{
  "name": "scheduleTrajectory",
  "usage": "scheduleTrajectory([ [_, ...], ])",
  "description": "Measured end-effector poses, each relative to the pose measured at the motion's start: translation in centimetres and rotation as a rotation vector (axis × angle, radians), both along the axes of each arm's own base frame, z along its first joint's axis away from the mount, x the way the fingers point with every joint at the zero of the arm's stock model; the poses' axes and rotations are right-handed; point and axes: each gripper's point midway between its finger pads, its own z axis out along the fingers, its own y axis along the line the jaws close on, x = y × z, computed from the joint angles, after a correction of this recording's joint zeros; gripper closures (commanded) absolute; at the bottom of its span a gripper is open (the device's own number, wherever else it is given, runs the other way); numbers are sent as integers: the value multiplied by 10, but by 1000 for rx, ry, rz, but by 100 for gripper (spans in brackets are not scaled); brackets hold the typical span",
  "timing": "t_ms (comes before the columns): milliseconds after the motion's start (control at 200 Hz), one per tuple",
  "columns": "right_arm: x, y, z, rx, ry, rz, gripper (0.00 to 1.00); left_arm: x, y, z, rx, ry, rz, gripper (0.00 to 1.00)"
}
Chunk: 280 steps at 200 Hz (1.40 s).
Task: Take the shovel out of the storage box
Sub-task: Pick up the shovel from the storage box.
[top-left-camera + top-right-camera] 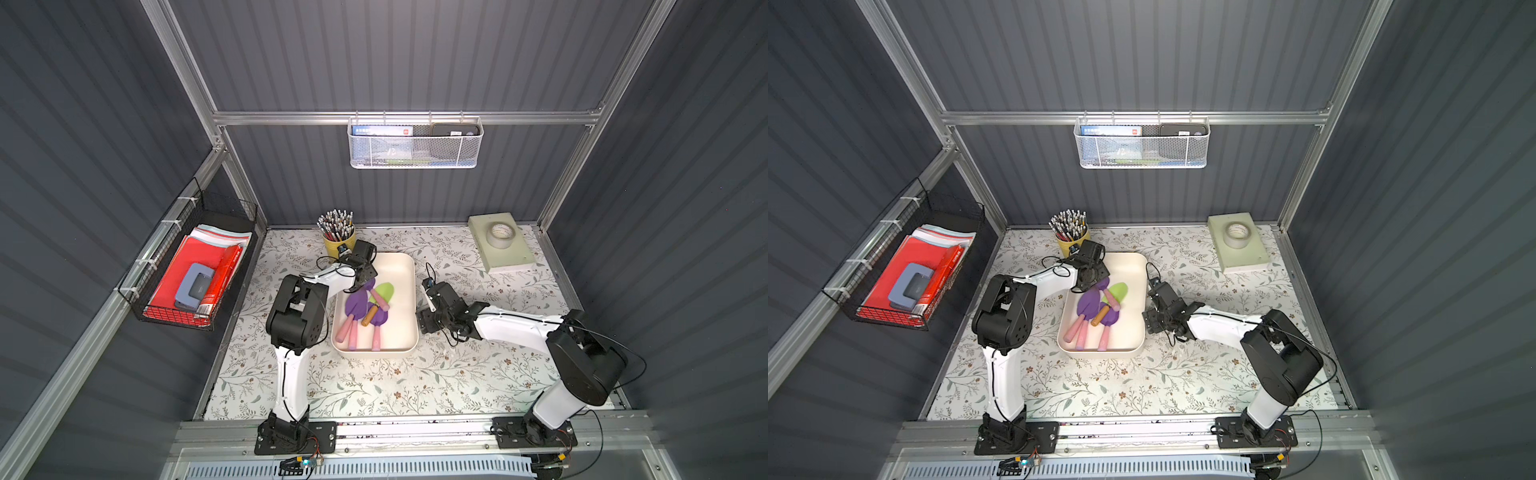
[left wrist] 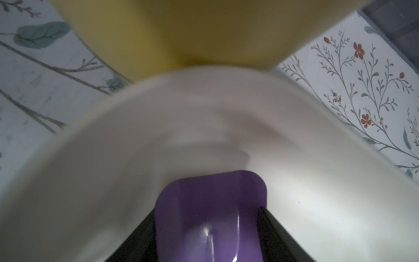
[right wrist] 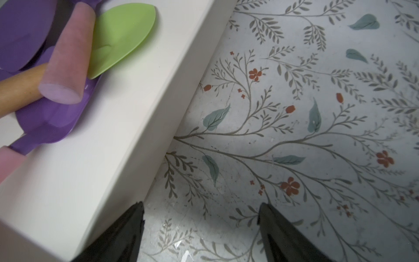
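The cream-white storage box (image 1: 401, 332) (image 1: 1130, 328) sits mid-table in both top views, holding several shovels. Among them are a large purple blade (image 1: 356, 303) on a pink handle, a green blade (image 1: 385, 290) (image 3: 122, 34) and a wooden handle (image 1: 369, 316). My left gripper (image 1: 365, 279) (image 1: 1094, 279) reaches down into the box's far left part. In the left wrist view the left gripper (image 2: 208, 209) is closing on the purple shovel (image 2: 210, 195), with a finger at each edge of its blade. My right gripper (image 1: 426, 322) (image 3: 201, 205) is open over the table, just outside the box's right wall (image 3: 127, 127).
A yellow pencil cup (image 1: 338, 245) (image 2: 181, 34) stands right behind the box's far left corner. A tape roll (image 1: 500, 235) rests on a pale green block at the back right. A white mesh basket (image 1: 415, 143) hangs on the back wall, a black wire basket (image 1: 195, 274) on the left wall.
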Motion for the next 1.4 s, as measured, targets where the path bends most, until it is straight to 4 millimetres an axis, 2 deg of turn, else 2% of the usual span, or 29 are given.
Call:
scheduleTrajectory([
  [75,-2,1,-1,-3,1,6,16,1,0,-1,1,-1,-2,46],
  [300,-4,4,0,-8,-1,14,16,1,0,-2,-3,0,-10,61],
  [415,-2,7,4,-3,-9,15,16,1,-1,-4,-4,5,-21,80],
  [480,-2,8,5,-2,-13,15,16,1,-2,-5,-7,7,-25,87],
  [660,-5,10,5,-6,-13,23,16,3,-7,-4,-32,-8,-36,92],
  [755,-6,11,5,-9,-13,26,16,5,-9,-3,-44,-21,-41,100],
  [1061,-3,17,14,6,-25,18,15,7,-13,6,-67,-40,-53,100],
  [1191,-1,21,35,50,-51,11,13,6,-14,17,-77,-59,-56,100],
  [1401,10,36,116,210,-188,18,11,0,-11,23,-71,-50,-59,100],
])
